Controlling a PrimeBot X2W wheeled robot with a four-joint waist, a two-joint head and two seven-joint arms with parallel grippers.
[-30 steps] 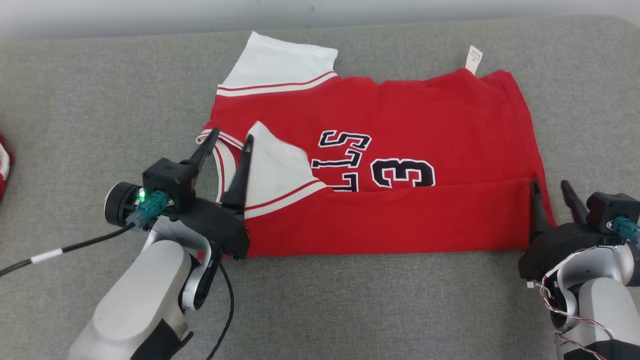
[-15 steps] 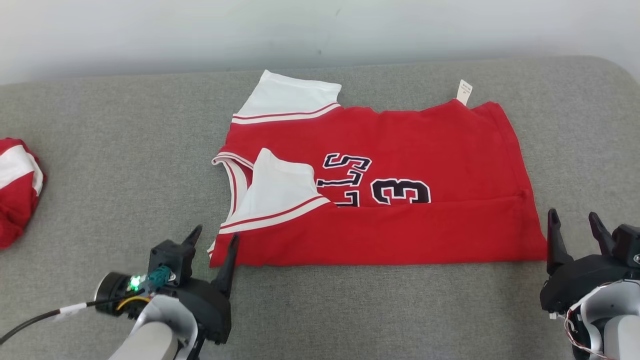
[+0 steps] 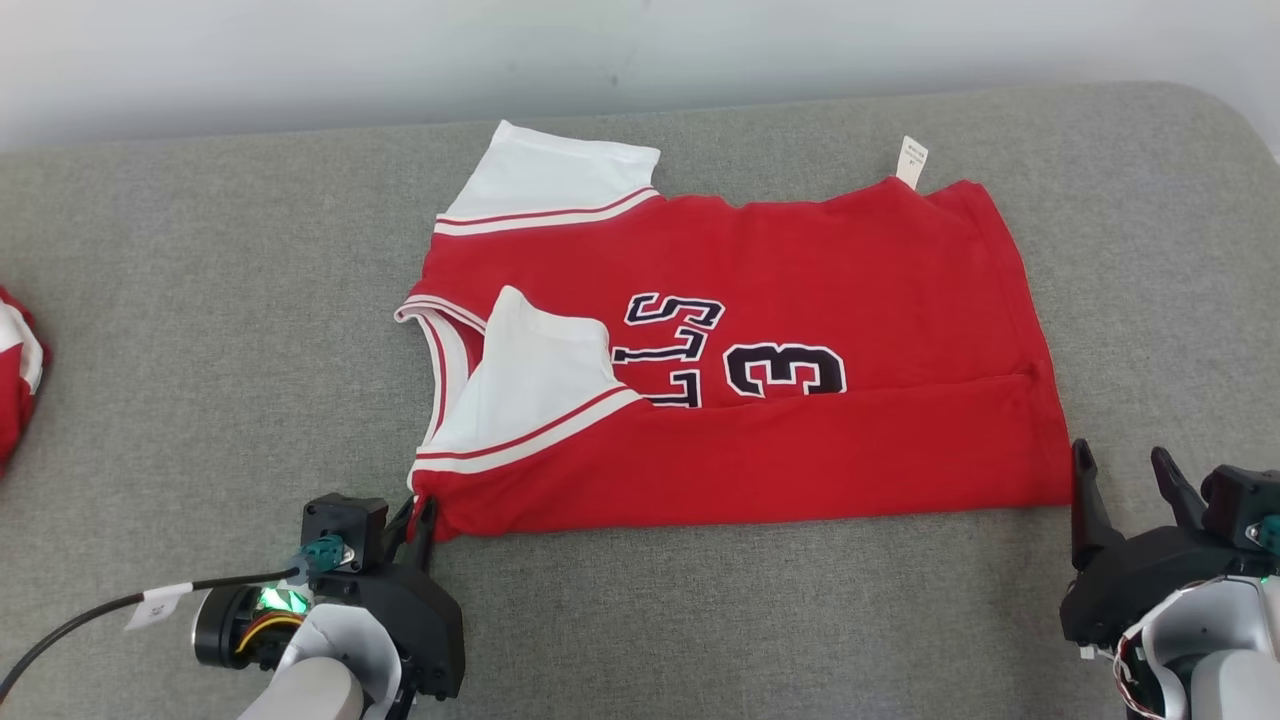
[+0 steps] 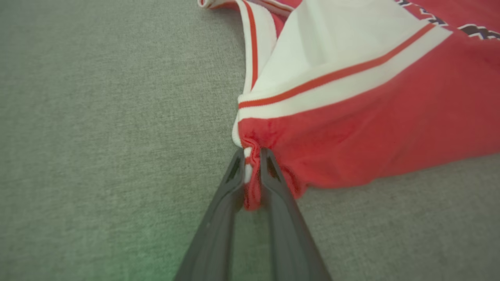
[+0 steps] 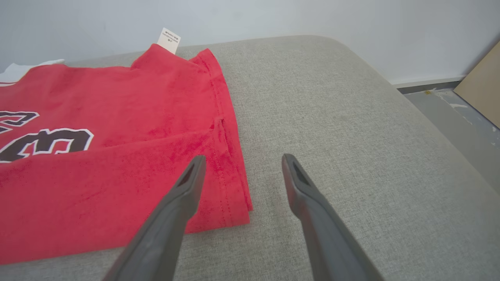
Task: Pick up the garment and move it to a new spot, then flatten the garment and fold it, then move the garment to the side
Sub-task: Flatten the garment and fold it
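Across the middle of the grey padded worktop (image 3: pixel 200 300) lies the garment (image 3: pixel 760 290), a red jersey with white sleeves. Its long axis runs from side to side before the robot, collar and sleeves toward the robot's left and hem toward its right. The near long edge is already turned over onto the body, and one white sleeve (image 3: pixel 540 370) is tucked in on top. The left claw (image 3: pixel 415 515) sits at the near left corner, and the left wrist view shows its fingers pressed together on a bunched ridge of red cloth (image 4: pixel 250 175). The right claw (image 3: pixel 1120 455) stands spread at the opposite end, just beside the near right corner of the hem. In its own view (image 5: pixel 243 159) the gap between the fingers frames bare grey fabric, and the corner lies off to the robot's left of that gap. The coming lift probably turns on this offset, since the right claw seems to need a short shift toward the hem before both near corners can rise together. How many layers the left claw has caught is hidden. I cannot tell whether the right claw's inner finger touches cloth. The fold and sleeve cover part of the lettering, and a second red and white garment (image 3: pixel 15 380) is cut off at the left edge.
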